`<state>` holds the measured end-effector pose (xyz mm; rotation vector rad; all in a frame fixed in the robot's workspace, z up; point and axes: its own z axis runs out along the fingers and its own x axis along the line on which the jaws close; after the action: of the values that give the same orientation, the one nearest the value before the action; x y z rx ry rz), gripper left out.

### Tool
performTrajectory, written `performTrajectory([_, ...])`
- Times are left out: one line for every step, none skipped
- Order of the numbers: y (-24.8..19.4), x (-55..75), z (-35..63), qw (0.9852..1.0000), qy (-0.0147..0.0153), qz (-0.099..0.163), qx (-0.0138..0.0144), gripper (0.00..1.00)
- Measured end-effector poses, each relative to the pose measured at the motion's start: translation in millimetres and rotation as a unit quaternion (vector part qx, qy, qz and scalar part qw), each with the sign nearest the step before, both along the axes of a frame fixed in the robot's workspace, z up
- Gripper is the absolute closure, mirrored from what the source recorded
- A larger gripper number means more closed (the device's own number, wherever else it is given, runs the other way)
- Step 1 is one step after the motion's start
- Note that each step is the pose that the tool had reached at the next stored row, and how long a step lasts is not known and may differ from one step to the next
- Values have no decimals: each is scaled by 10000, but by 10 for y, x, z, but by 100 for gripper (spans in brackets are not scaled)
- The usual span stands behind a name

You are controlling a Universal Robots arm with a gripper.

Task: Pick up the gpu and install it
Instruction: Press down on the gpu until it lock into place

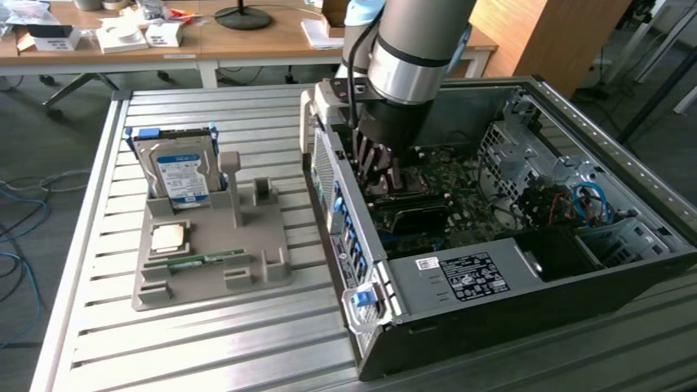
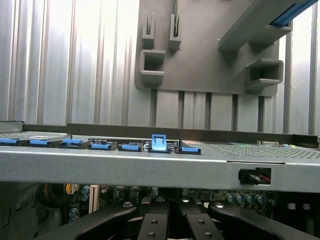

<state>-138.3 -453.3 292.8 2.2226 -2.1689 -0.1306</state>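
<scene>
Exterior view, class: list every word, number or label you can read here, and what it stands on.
None can be read.
Hard drive: blue and white label, print too small.
Computer case: black label and small white sticker, both illegible.

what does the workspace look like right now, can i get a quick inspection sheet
surface: ribbed metal table, with a grey holder tray and an open pc case on it
job's things: gpu cannot be made out; it is not on the tray, and the gripper is down inside the case over the motherboard
clutter: hard drive standing in the tray, a cpu and a memory stick lying on it
grippers: gripper shut, low inside the case
cables: blue cables inside the case; more cables on the floor at the exterior view's left
surroundings: wooden desks behind with boxes and a lamp base
</scene>
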Motion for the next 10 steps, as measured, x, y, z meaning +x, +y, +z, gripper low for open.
performTrajectory([0, -2, 0, 10000, 0, -1, 0, 89])
performTrajectory([0, -2, 0, 10000, 0, -1, 0, 89])
performTrajectory([0, -3, 0, 10000, 0, 0, 0, 89])
performTrajectory([0, -3, 0, 10000, 0, 0, 0, 89])
performTrajectory([0, -5, 0, 10000, 0, -1, 0, 89])
performTrajectory([0, -6, 0, 10000, 0, -1, 0, 89])
performTrajectory([0, -7, 0, 10000, 0, -1, 0, 89])
performTrajectory([0, -8, 0, 10000, 0, -1, 0, 89])
performTrajectory([0, -10, 0, 10000, 0, -1, 0, 89])
performTrajectory([0, -11, 0, 10000, 0, -1, 0, 89])
